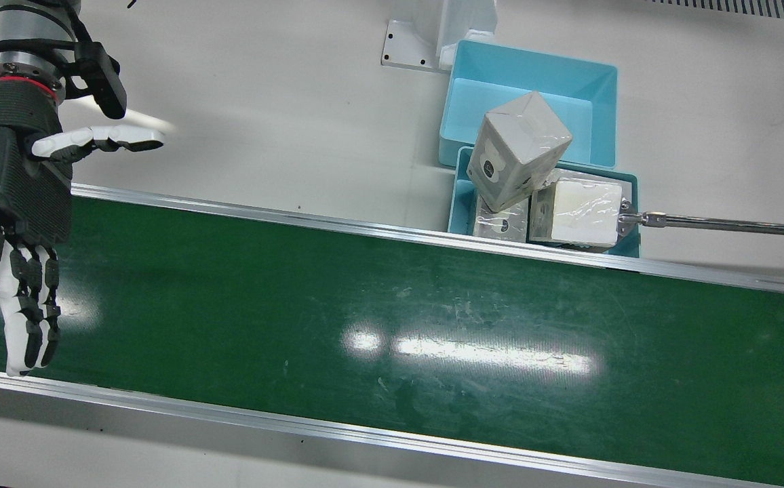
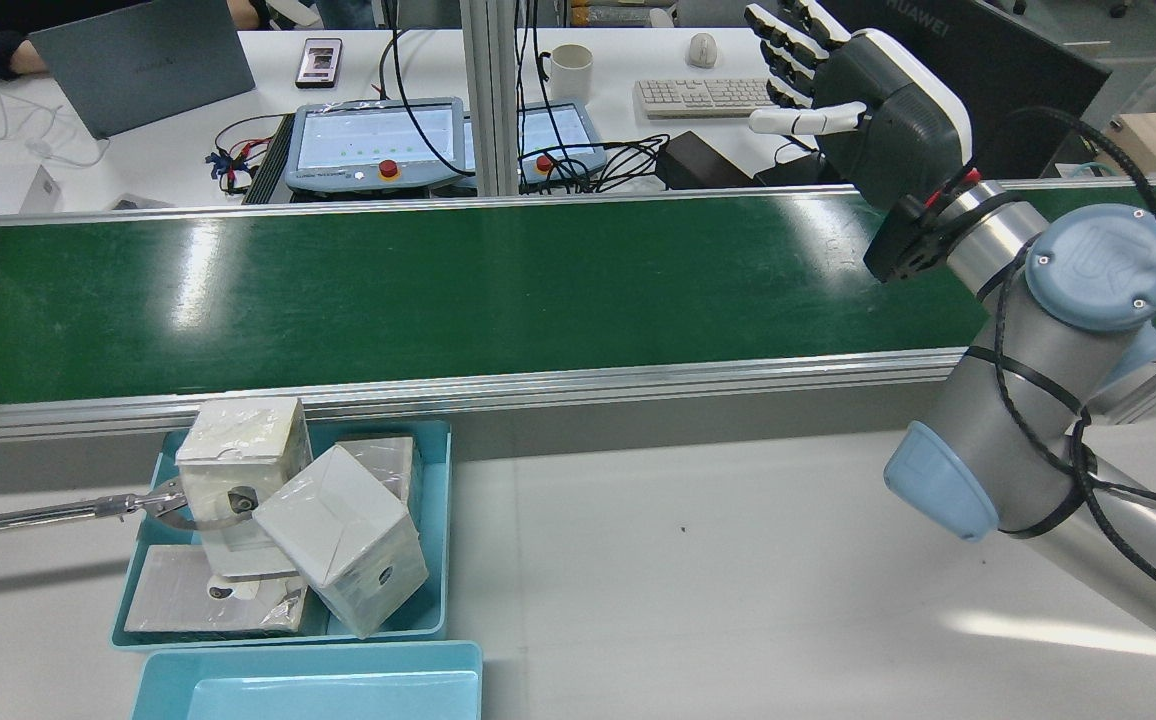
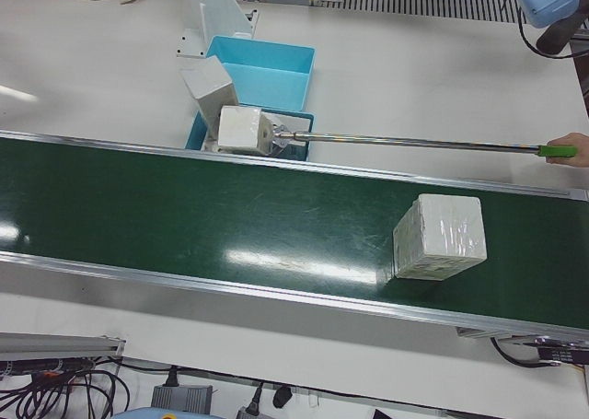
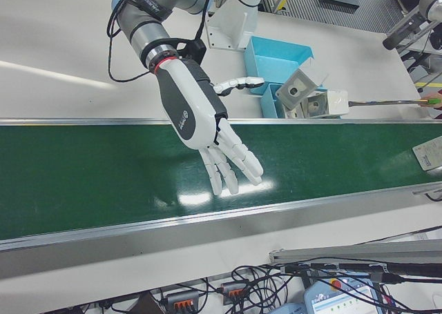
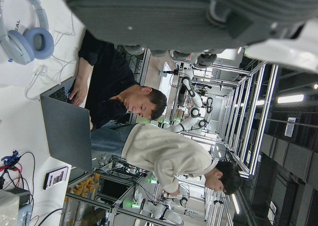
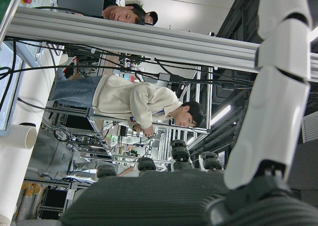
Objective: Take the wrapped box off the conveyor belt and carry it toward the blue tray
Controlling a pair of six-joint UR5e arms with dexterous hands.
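Left-front view: box (image 3: 440,237) on belt (image 3: 184,212) | right hand (image 1: 9,230) spread, empty (over belt) | left hand's fingers: cannot tell

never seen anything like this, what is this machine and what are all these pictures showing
This is a robot station with arms ending in mechanical hands, steered by a person. The pictures show one moment from several cameras: one almost straight above, one behind the robot, two from the opposite side, and one on each hand; the hand cameras mostly catch the room beyond.

The right hand hovers over the green conveyor belt with its fingers spread, holding nothing. The left hand appears only as a blurred dark edge in its own camera, so I cannot tell its state.

One wrapped box sits on the belt, far from the right hand. Beside the belt are two blue trays; the nearer holds several wrapped boxes. A person's hand holds a long metal pole reaching to one of them.
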